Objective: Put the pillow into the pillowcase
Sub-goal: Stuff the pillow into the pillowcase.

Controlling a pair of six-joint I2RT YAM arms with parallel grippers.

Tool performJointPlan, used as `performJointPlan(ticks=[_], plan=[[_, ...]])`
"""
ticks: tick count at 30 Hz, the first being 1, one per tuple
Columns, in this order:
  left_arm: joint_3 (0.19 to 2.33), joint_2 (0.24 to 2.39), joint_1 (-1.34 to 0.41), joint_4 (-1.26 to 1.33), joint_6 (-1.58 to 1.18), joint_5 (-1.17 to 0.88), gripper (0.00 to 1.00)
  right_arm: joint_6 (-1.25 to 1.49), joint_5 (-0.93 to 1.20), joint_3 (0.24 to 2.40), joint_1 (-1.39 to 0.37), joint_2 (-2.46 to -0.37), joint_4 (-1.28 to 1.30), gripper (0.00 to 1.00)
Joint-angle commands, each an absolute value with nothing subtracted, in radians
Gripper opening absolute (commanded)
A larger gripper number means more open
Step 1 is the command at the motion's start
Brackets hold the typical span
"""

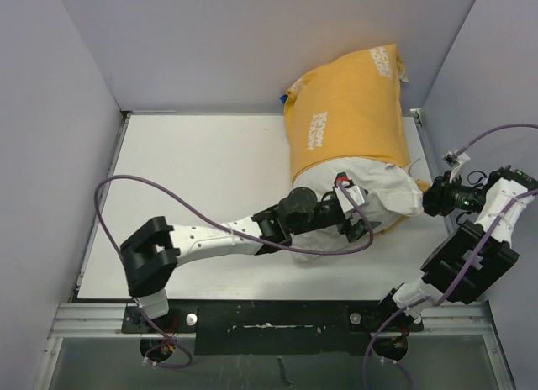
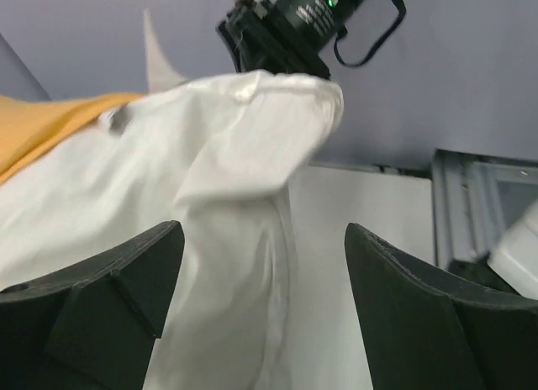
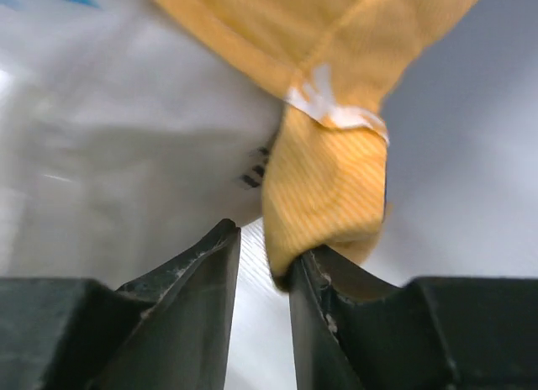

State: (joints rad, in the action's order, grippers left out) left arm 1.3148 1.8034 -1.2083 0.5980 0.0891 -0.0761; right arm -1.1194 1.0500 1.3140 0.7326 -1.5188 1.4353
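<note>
The pillowcase [image 1: 340, 113] lies mustard-yellow side up at the back right of the table, leaning on the back wall. The white pillow [image 1: 382, 188] is mostly inside it, with its near end bulging out of the opening. My left gripper [image 1: 360, 226] is open right at that near end; in the left wrist view [image 2: 262, 230] the pillow [image 2: 210, 171] fills the space ahead of the spread jaws. My right gripper [image 1: 427, 197] is at the pillow's right corner. In the right wrist view [image 3: 267, 243] its jaws stand narrowly apart, and a corner of the pillowcase [image 3: 328, 188] drapes over the right fingertip.
Grey enclosure walls [image 1: 59, 113] close in the white table [image 1: 202, 171] on the left, back and right. Purple cables [image 1: 168, 188] loop over the table from both arms. A metal rail [image 1: 269, 314] runs along the near edge. The right arm's wrist [image 2: 303, 20] shows just to the right of the pillow.
</note>
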Motion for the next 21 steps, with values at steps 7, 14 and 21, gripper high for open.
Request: performJointPlan(ticks=[7, 14, 21], plan=[[1.065, 1.264, -0.986, 0.121, -0.088, -0.183, 0.82, -1.378, 1.056, 1.56, 0.798, -1.407, 1.68, 0.69], [0.797, 1.282, -0.716, 0.281, -0.29, -0.353, 0.83, -1.374, 1.071, 1.655, 0.543, -1.274, 1.68, 0.88], [0.728, 1.446, -0.671, 0.505, -0.429, -0.481, 0.89, -1.388, 0.994, 1.46, -0.066, -1.153, 1.496, 0.96]])
